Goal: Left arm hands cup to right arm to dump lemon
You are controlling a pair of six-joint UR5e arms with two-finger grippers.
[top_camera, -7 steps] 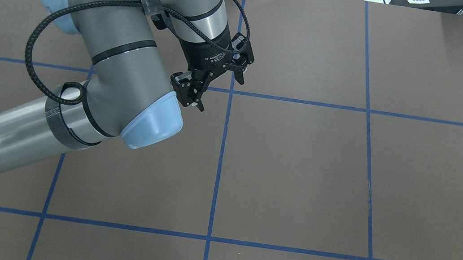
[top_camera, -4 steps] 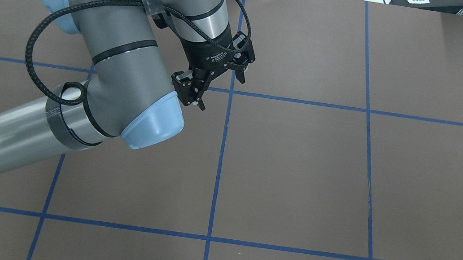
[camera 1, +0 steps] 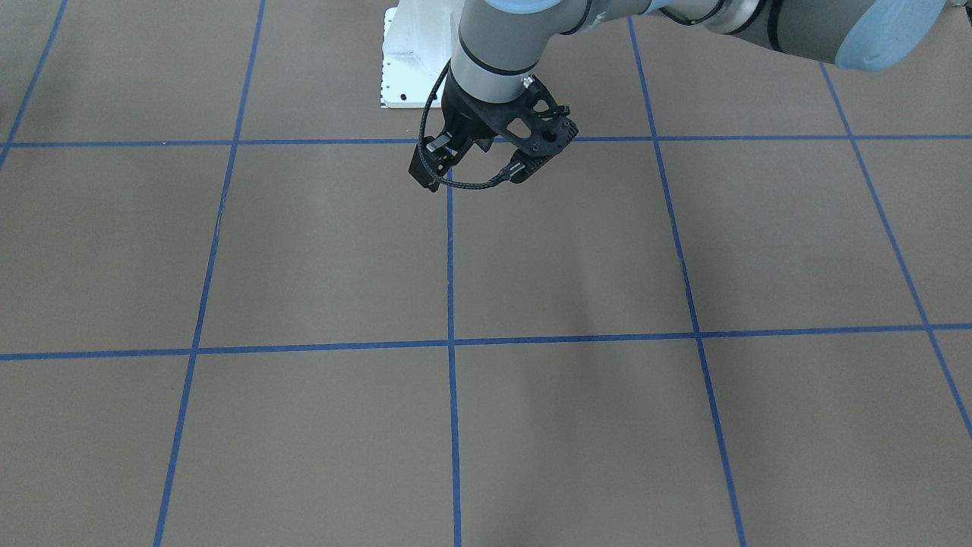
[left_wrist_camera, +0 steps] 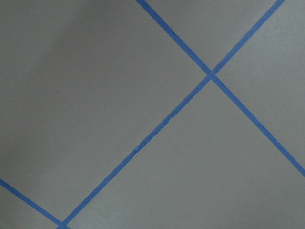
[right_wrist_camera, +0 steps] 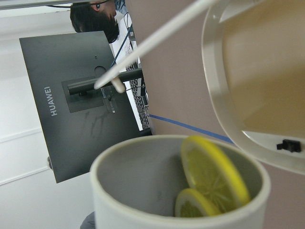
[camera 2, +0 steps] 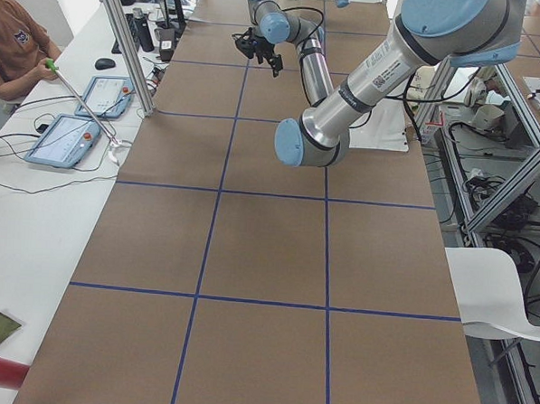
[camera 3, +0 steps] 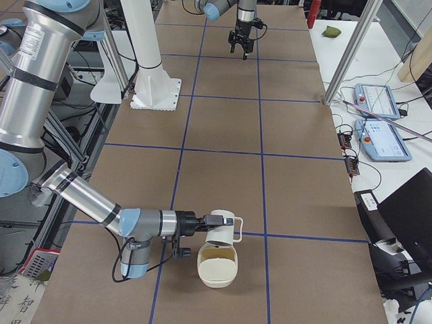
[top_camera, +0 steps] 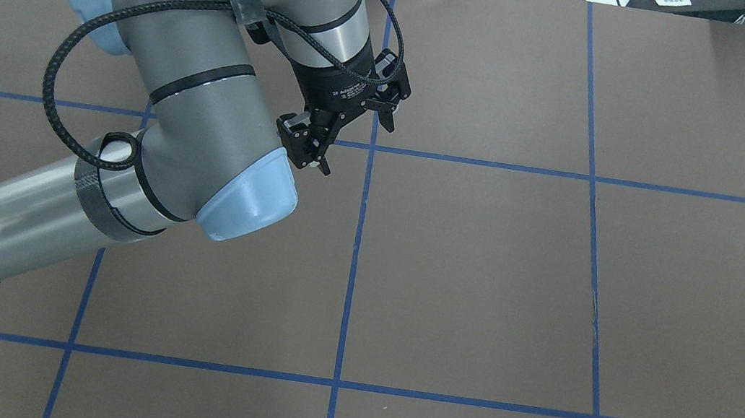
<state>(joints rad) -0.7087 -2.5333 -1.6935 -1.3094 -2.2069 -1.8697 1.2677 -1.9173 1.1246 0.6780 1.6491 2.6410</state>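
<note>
Overhead exterior: the thick grey left arm (top_camera: 210, 120) with light-blue caps reaches over the brown worktop (top_camera: 621, 309), which is marked with blue tape lines (top_camera: 353, 272). Its black two-finger left gripper (top_camera: 357, 151) hangs with jaws spread wide and nothing between them. Compared with a second ago almost nothing has changed: the arm has crept only a trace and the jaws are just as wide. I take this to mean its share of the task, the hand-over, is finished.

Exterior front-facing: the black holed wrist bracket (camera 1: 541, 129) hides most of the same gripper. Neither cup nor lemon shows here.

Exterior left: the left arm stretches far down the worktop, carrying nothing.

Exterior right: the slim silver-tubed right arm (camera 3: 88, 199) reaches low and level. The small white ceramic cup (camera 3: 226, 229) sits at the tip of the black right gripper (camera 3: 206, 226), tipped on its side above a cream oval bowl (camera 3: 216, 283). From this side view I cannot tell how the right gripper's jaws stand.

Left wrist-mounted: only worktop and crossing tape lines.

Right wrist-mounted: two yellow lemon slices (right_wrist_camera: 212, 167) lie inside the cup's grey interior, with the bowl's rim just beyond its mouth. The dump seems begun but not yet done, and more tilt looks needed.
</note>
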